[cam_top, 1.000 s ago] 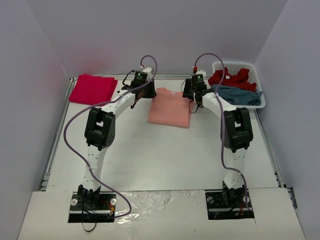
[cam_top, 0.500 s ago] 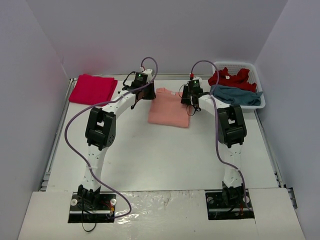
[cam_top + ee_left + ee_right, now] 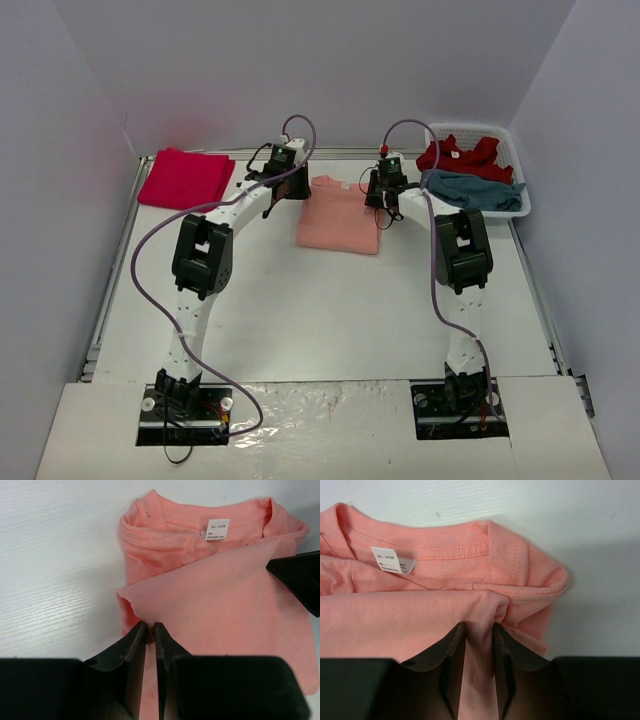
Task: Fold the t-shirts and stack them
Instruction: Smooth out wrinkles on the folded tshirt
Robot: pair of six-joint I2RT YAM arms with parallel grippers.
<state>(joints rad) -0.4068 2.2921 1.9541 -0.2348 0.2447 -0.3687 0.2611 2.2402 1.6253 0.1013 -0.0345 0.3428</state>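
Fingers (image 3: 131,647) of the left gripper (image 3: 150,626) pinch a flap corner of the salmon tee (image 3: 338,220), which lies left of the basket (image 3: 470,127), and those of the right gripper (image 3: 479,627) nip its other corner: mid-fold, and next both likely must lay the flap square

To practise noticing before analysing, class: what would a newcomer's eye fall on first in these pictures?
The salmon t-shirt at the far middle of the table, partly folded, with the left jaws and the right jaws each pinching its cloth. Next, a folded crimson t-shirt in the far-left corner, and a white basket at the far right holding a red shirt and a teal-blue shirt.
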